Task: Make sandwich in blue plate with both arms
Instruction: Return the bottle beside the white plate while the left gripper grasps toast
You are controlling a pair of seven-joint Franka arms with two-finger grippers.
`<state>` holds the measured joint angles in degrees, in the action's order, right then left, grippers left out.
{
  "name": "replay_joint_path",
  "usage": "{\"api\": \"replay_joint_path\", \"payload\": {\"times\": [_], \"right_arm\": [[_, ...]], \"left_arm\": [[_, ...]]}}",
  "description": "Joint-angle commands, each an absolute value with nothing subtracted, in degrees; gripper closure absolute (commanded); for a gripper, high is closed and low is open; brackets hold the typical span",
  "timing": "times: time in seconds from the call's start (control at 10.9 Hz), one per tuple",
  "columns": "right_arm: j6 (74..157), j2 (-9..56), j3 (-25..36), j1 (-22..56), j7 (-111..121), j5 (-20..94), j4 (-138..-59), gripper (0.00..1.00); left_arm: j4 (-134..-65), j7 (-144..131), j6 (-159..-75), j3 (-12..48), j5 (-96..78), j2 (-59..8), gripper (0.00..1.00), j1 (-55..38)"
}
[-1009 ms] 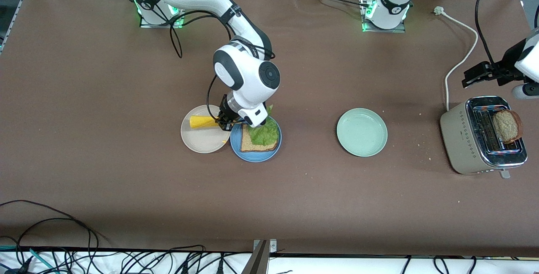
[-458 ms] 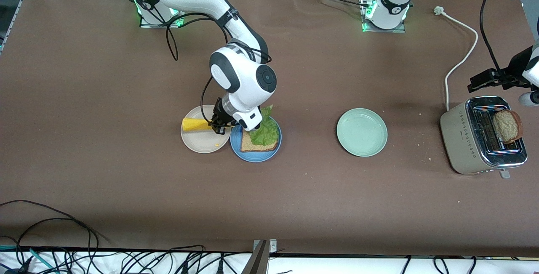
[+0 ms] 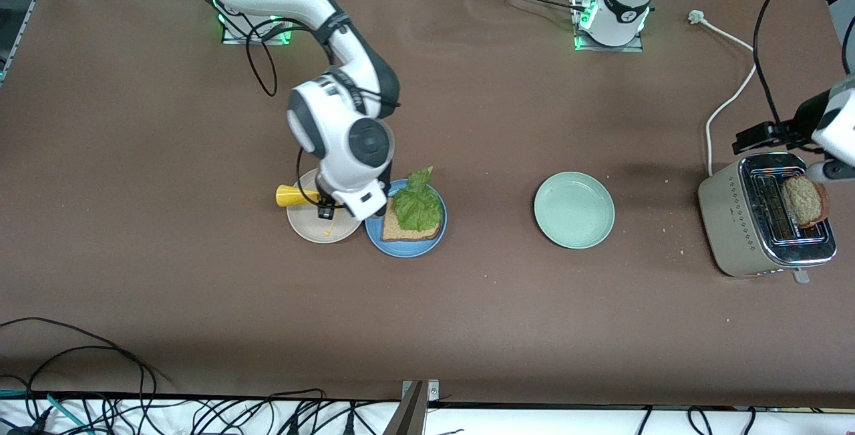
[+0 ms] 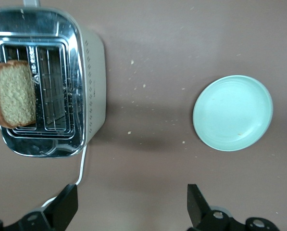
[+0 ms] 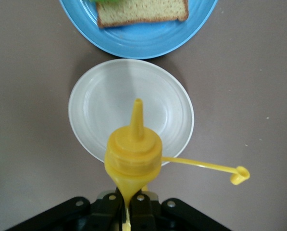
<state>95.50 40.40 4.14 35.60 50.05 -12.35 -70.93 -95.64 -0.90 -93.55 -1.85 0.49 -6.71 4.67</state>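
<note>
The right gripper [image 3: 325, 206] is clenched on a yellow squeeze bottle [image 3: 291, 196] held level over the beige plate [image 3: 314, 226] (nozzle pointing away from the gripper). Beside it, ruffled lettuce [image 3: 417, 204] and a square, grainy bread slice [image 3: 401, 229] are carried by the glossy round blue plate [image 3: 405, 248]. The left gripper [image 4: 131, 207] is spread wide above the toaster [image 3: 735, 221].
</note>
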Motion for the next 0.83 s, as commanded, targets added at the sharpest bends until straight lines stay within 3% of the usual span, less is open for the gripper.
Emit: {"api": "replay_joint_path", "payload": {"times": [0.0, 0.18, 0.73], "right_arm": [[94.31, 36.75, 3.51, 25.69, 63.58, 2.16, -70.66, 0.98], [92.48, 35.6, 3.34, 18.4, 73.78, 13.48, -70.75, 0.98], [76.92, 35.68, 3.16, 0.38, 101.28, 34.42, -72.93, 0.98]], "left_arm": [[-92.64, 5.24, -93.34, -2.37, 1.32, -10.98, 0.0, 9.04], [-90.46, 10.7, -96.65, -2.37, 1.58, -15.71, 0.0, 14.82], [-88.51, 22.85, -106.78, -2.37, 2.9, -25.3, 0.0, 23.11]]}}
